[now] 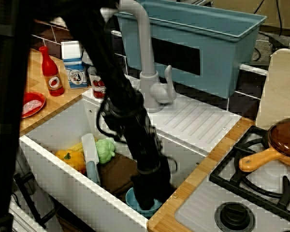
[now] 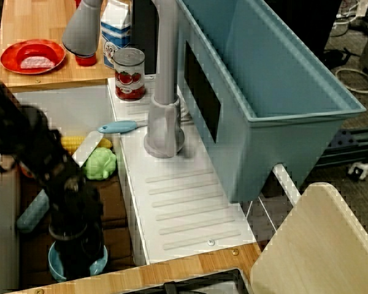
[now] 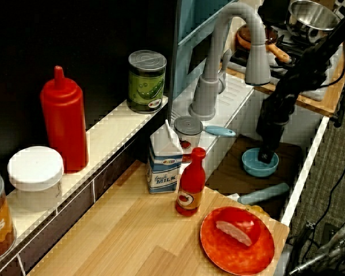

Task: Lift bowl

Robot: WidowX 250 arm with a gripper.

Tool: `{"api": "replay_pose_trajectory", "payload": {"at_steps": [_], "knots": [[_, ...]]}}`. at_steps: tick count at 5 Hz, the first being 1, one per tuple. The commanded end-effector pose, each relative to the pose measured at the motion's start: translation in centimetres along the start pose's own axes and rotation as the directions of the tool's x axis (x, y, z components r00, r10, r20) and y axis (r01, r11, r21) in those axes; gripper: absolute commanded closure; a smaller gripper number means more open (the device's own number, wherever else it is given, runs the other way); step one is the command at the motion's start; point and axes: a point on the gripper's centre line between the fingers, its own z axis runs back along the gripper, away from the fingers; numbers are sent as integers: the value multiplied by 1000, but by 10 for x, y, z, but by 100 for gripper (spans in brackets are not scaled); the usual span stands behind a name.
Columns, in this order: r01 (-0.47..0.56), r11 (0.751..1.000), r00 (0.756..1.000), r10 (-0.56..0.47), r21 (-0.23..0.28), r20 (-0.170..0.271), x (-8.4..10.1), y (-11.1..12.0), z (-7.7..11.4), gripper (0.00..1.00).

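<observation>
1. Basically, black arm reaches down into the white sink (image 1: 53,159), end effector (image 3: 267,155) dipped into the light-blue bowl (image 3: 260,164)
2. Bowl sits on the sink floor at the corner nearest the stove (image 1: 261,188), upright, on a dark brown mat (image 2: 113,202)
3. End effector tip is inside or on the bowl rim; finger spread hidden by the arm body, cannot tell if it is gripping or spread
4. Also in the sink: green lettuce-like toy (image 2: 101,163), yellow pepper (image 1: 70,158), corn (image 2: 72,144), a light-blue-handled utensil (image 1: 92,162) lying across them
5. Grey faucet (image 2: 164,92) stands on the drain board, tomato can (image 2: 129,73) just beside it, large blue-grey tub (image 2: 276,92) behind
6. Tabletop (image 3: 121,241) beside the sink carries a red plate (image 3: 238,241), red sauce bottle (image 3: 191,181), milk carton (image 3: 165,160)
7. Stove holds a brown lidded pan (image 1: 285,142) with an orange handle
</observation>
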Motion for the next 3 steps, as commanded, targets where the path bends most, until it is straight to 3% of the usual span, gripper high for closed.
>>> {"api": "replay_pose_trajectory", "payload": {"at_steps": [1,2,3], "knots": [[-14,999,1000,14,34,-12,9,5,-14,0],[-30,999,999,31,30,-25,10,7,-15,100],[-52,998,998,54,43,-43,10,8,-13,100]]}}
